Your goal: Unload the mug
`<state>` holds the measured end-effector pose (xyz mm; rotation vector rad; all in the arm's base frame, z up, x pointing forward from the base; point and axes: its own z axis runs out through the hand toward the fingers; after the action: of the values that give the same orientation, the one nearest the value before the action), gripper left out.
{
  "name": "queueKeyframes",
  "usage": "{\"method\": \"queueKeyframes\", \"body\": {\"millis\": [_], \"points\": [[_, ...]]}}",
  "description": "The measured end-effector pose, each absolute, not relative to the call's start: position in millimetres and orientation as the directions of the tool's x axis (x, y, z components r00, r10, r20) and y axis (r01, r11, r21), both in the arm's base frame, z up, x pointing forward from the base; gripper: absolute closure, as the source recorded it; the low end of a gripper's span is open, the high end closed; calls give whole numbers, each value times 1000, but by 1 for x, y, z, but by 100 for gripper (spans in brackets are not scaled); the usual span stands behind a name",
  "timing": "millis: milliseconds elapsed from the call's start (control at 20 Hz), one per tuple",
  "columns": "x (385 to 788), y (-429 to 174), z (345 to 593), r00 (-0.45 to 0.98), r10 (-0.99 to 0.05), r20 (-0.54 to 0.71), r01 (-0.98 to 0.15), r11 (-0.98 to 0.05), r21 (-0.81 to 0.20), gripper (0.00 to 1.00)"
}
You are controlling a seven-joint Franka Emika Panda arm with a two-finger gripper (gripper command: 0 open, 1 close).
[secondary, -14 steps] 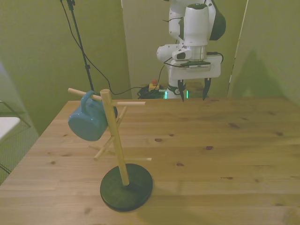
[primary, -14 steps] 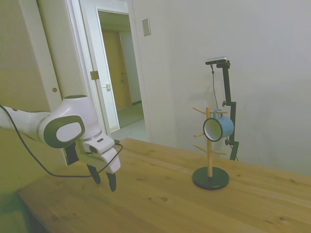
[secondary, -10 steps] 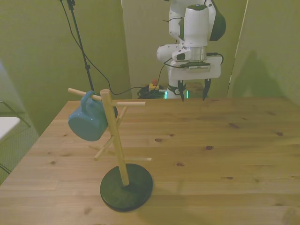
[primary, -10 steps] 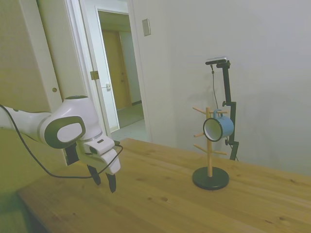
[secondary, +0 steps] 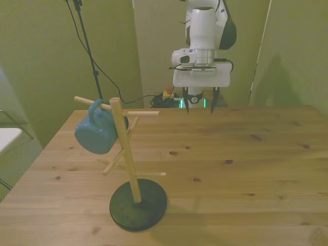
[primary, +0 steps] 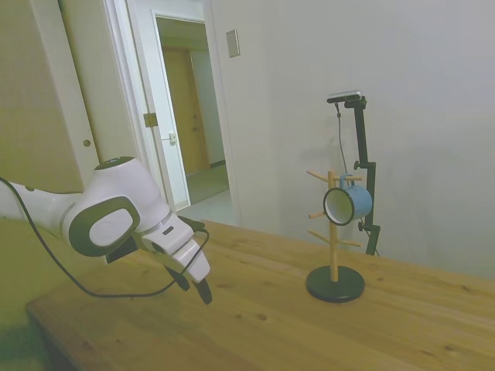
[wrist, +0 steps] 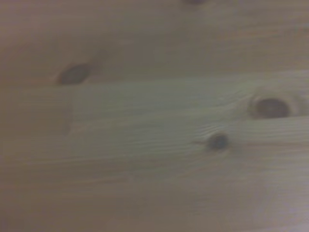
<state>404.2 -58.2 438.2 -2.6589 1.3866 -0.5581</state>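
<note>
The light-blue mug (secondary: pixel 96 134) hangs by its handle on an upper peg of a wooden rack (secondary: pixel 127 159) with a black round base, at the front view's left. From the side, the mug (primary: pixel 349 204) shows its white inside. My gripper (secondary: pixel 200 105) hovers open and empty above the far table edge, well away from the rack. In the side view the gripper (primary: pixel 195 287) tilts toward the rack, clearly above the wood. The wrist view shows only blurred wooden planks (wrist: pixel 154 125) with dark knots.
The rack's side pegs (secondary: pixel 142 113) stick out toward the table's middle. The wooden table (secondary: pixel 246 164) spreads wide to the front view's right. An open doorway (primary: pixel 189 116) lies behind the arm in the side view.
The arm has swung toward the rack's side; the gripper has shifted to the front view's left and tilted forward in the side view. The mug still hangs unmoved.
</note>
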Motion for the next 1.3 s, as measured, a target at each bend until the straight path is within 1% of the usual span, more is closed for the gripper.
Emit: {"method": "queueKeyframes", "body": {"millis": [150, 250, 500, 700, 950, 1100, 1300], "points": [[399, -81, 452, 431, -822, 372, -774, -549, -317, 0], [402, -86, 461, 401, -808, 431, -751, -559, -351, 0], [435, -77, 474, 350, -771, 532, -701, -592, -397, 0], [466, -94, 488, 253, -784, 567, -704, -551, -448, 0], [480, -123, 513, 140, -791, 596, -718, -496, -489, 0], [495, -135, 525, 109, -787, 608, -717, -486, -500, 0], [526, -138, 537, 114, -784, 611, -721, -488, -492, 0]]}}
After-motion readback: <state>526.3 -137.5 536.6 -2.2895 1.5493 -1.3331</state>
